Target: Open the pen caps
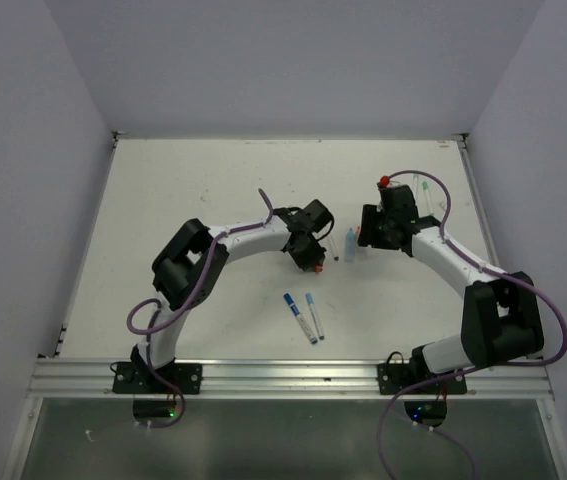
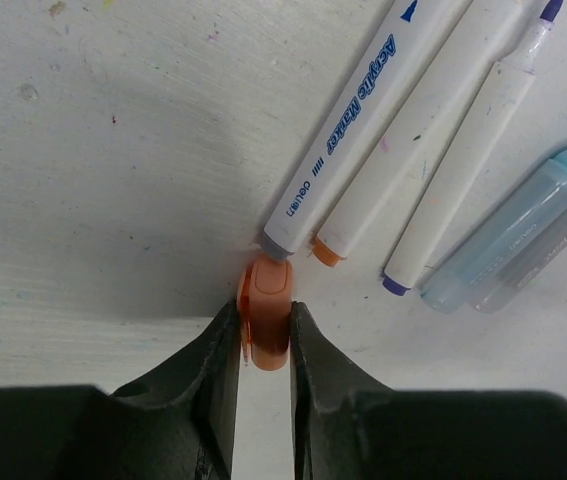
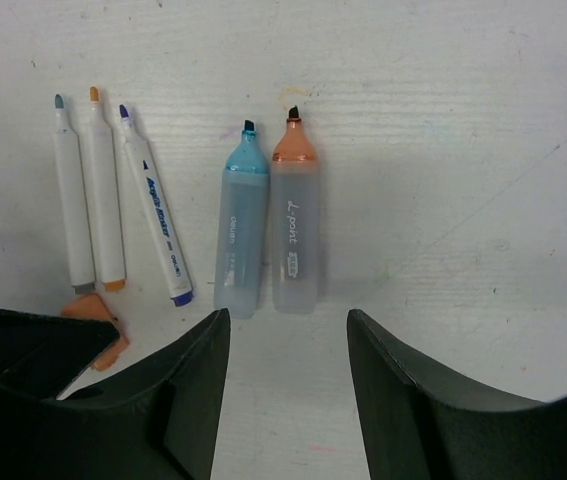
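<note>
My left gripper (image 2: 266, 322) is shut on a stubby orange cap (image 2: 266, 305) just above the table, touching the end of a white pen (image 2: 348, 125). Three white-barrelled pens lie side by side, uncapped, with grey-blue (image 3: 71, 200), orange (image 3: 104, 195) and purple (image 3: 153, 215) tips showing. Beside them lie a light blue (image 3: 240, 235) and an orange-tipped (image 3: 294, 235) translucent highlighter, both uncapped. My right gripper (image 3: 288, 325) is open and empty just short of the highlighters' rear ends. The orange cap also shows in the right wrist view (image 3: 98, 325). In the top view the grippers (image 1: 308, 255) (image 1: 368, 235) face each other.
Two capped white pens, one with a blue cap (image 1: 289, 299) and one with a light blue cap (image 1: 309, 297), lie nearer the front edge. Two other slim pens lie at the back right by the right arm. White walls enclose the table on three sides.
</note>
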Motion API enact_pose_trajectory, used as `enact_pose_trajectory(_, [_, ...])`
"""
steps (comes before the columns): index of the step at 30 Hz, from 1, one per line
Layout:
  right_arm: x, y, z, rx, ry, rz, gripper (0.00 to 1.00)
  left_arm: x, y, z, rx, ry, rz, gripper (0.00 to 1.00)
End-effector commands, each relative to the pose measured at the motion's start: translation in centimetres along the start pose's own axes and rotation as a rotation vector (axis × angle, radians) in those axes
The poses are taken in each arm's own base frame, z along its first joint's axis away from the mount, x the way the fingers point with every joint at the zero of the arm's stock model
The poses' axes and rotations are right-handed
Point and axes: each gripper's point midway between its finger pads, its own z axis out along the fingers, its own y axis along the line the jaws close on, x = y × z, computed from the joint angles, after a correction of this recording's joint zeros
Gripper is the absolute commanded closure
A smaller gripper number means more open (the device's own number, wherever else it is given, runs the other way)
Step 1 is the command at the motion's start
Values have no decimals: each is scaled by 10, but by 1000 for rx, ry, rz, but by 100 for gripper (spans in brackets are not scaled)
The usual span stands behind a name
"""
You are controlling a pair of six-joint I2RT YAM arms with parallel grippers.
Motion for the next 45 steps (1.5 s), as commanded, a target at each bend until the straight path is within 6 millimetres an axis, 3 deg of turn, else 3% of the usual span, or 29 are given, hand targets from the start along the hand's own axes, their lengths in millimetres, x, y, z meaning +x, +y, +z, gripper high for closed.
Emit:
enact_pose_trajectory(1, [-9,1,-6,-8,-48,5,46,6,22,15,-62,2,11,88])
enact_pose_trajectory(4, [-8,0,-7,-7,-48,3,46,4,30,7,-67,-11,19,97])
enact_pose_trajectory(6, [-8,0,-8,-6,-50,3,46,1,46,5,-89,-32,22,99])
enact_pose_trajectory(10, [-8,1,-10,-12,-55,4,46,-15,60,-19,-71,-107,38,100])
enact_pose_trajectory(20, [7,16,-17,-37,-33,-49,45,-107,104,-66,-163,-419,264,100])
enact_pose_trajectory(21, [10,22,-19,-50,-32,-67,45,-115,101,-78,-123,-446,273,100])
enact_pose_trajectory(23, [18,32,-22,-67,-21,-101,45,-136,107,-85,-98,-482,309,100])
enact_pose_trajectory(24, [21,36,-24,-74,-16,-118,45,-141,118,-84,-105,-478,324,100])
enact_pose_trajectory(25, [25,38,-25,-77,-6,-133,45,-159,125,-91,-109,-494,354,100])
enact_pose_trajectory(26, [28,46,-28,-90,-5,-156,45,-164,125,-91,-84,-482,368,100])
enact_pose_trajectory(30, [41,66,-35,-167,22,-195,45,-209,153,-103,-128,-520,320,100])
enact_pose_trajectory(34, [65,95,-35,-316,122,-251,45,-232,167,-105,-123,-537,273,100])
enact_pose_trajectory(41, [86,122,-30,-420,197,-268,45,-259,177,-94,-163,-575,238,100])
enact_pose_trajectory(45, [103,122,-14,-379,260,-269,46,-266,192,-85,-216,-573,222,100])
